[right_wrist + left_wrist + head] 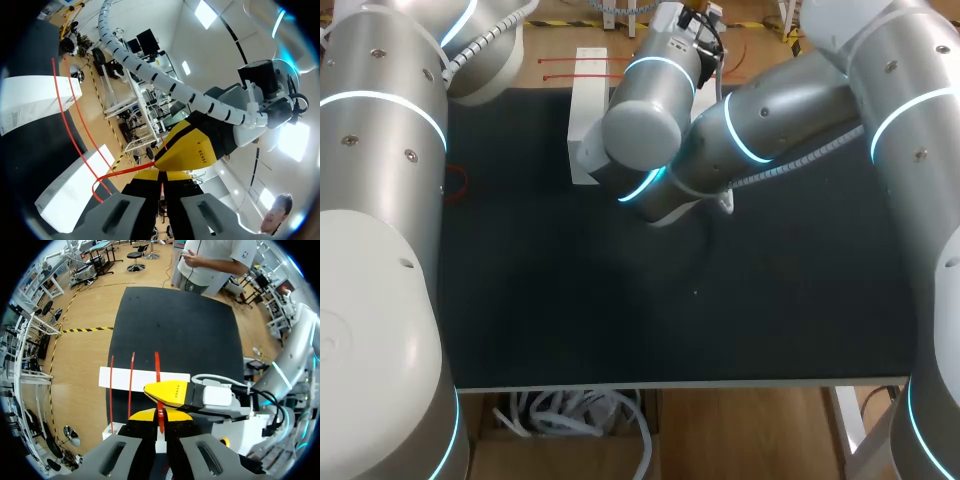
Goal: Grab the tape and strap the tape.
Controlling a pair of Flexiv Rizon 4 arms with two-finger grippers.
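The grey right arm (760, 125) hides the long white rectangular box's (588, 100) right side and one thin red plastic strap's (580, 59) end beyond it

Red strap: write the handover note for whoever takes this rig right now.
Left gripper: shut on the red strap, at the table's far edge.
Right gripper: shut on the same strap, close against the left one.
Things: the strap runs from the grippers over the white box. Two more red strips lie across the box beside it.
Done: strap grabbed, both arms on it.
Left: the strapping itself. No fastened loop shows yet.
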